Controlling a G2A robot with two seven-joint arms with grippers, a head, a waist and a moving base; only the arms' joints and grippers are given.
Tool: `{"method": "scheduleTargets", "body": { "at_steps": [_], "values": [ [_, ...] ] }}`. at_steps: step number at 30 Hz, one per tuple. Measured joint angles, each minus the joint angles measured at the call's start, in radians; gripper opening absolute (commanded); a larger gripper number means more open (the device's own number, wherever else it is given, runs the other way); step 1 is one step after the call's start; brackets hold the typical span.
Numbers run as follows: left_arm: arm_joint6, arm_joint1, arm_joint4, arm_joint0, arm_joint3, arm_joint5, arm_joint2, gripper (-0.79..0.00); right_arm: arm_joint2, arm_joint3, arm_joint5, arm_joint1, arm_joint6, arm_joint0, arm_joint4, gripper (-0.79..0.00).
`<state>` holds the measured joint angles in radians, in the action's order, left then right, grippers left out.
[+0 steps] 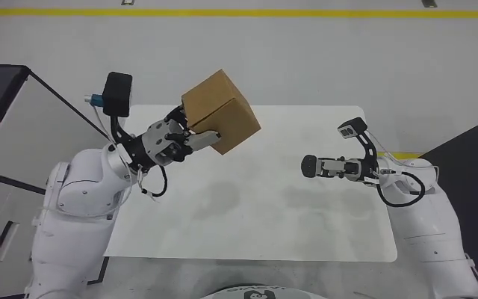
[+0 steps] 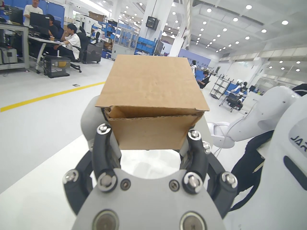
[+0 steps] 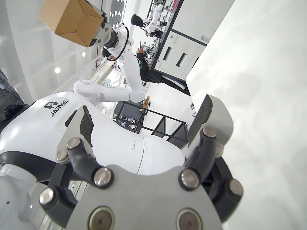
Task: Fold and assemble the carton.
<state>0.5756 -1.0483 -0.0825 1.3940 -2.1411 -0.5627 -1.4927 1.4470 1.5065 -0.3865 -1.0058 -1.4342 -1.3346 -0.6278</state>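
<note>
While your left gripper (image 2: 147,135) is clamped on the carton (image 1: 221,112), held tilted above the table's (image 1: 299,224) left part, keep squeeze firm w/o crushing. The right gripper (image 3: 145,107) hangs spread & empty, well apart; bring it in slow to press flaps.

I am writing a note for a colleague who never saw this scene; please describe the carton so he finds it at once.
Find the white rectangular table. Above its far left part the left hand grips a brown cardboard carton in the air. It is the only brown thing; the right hand holds nothing.
</note>
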Motion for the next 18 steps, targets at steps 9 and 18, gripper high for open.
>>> {"method": "scheduleTargets", "body": {
  "at_steps": [9, 18],
  "values": [
    [0.005, 0.003, 0.041, -0.006, 0.032, -0.044, -0.01, -0.785, 0.0, 0.0, 0.0, 0.0, 0.0, 0.0, 0.0, 0.0],
    [-0.228, -0.008, -0.484, 0.009, -0.039, -0.171, -0.067, -0.785, 0.0, 0.0, 0.0, 0.0, 0.0, 0.0, 0.0, 0.0]
  ]
}}
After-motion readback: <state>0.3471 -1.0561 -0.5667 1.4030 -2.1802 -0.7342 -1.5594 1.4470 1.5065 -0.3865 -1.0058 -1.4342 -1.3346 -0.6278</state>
